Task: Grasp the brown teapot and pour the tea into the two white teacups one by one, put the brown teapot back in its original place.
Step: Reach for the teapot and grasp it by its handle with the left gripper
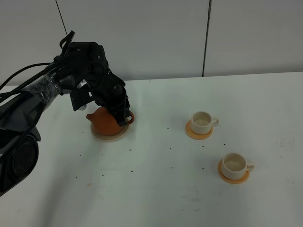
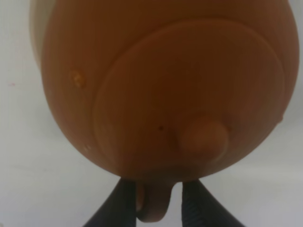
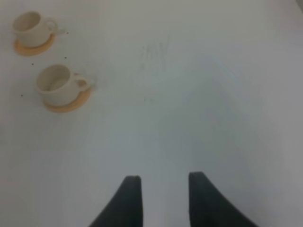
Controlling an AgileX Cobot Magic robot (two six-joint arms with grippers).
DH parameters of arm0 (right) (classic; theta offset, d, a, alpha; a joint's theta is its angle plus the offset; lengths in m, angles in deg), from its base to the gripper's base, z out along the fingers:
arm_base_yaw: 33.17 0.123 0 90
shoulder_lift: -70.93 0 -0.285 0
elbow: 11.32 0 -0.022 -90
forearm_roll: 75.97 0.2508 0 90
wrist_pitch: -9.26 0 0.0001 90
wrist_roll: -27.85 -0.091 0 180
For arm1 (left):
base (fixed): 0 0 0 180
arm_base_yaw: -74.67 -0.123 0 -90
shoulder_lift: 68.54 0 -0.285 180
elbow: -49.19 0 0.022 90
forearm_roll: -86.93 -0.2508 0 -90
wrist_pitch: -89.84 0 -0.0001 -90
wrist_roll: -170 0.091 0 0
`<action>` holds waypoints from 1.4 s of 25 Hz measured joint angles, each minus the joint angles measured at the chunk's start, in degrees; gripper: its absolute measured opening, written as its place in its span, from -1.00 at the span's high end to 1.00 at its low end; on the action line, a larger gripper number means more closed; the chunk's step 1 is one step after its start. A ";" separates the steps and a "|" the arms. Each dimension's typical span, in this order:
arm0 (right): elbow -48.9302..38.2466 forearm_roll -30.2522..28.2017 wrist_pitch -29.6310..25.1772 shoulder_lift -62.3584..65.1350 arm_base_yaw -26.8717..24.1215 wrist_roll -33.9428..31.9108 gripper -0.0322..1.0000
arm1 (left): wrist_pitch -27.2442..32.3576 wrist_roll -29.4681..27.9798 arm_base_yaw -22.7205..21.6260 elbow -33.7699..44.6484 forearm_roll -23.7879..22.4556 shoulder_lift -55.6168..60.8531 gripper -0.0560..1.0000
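At the left of the surface (image 1: 156,198), the brown teapot (image 1: 104,122) sits on its pale saucer (image 1: 116,138); the left end effector (image 1: 124,113) straddles its loop handle (image 2: 152,201), a gap showing, not yet clenched, placed to lift. The right end effector (image 3: 161,198) hangs released, empty. From above the arm (image 1: 42,92) hides that handle; the contents of the two white teacups (image 1: 202,122) (image 1: 235,164) are unclear

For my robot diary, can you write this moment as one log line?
left hand around brown teapot handle | teapot on saucer | right hand open
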 joint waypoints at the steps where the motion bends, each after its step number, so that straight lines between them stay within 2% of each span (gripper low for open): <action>1: 0.00 0.00 0.00 0.00 0.00 0.00 0.47 | 0.00 0.00 0.13 0.00 0.00 0.02 0.32; 26: 0.00 0.00 0.00 0.00 0.00 0.01 0.47 | 1.34 0.00 0.66 0.00 -1.62 -0.01 0.33; 35: 0.00 0.00 0.00 0.00 0.00 0.01 0.47 | 1.39 0.00 0.69 -0.02 -2.25 -0.01 0.48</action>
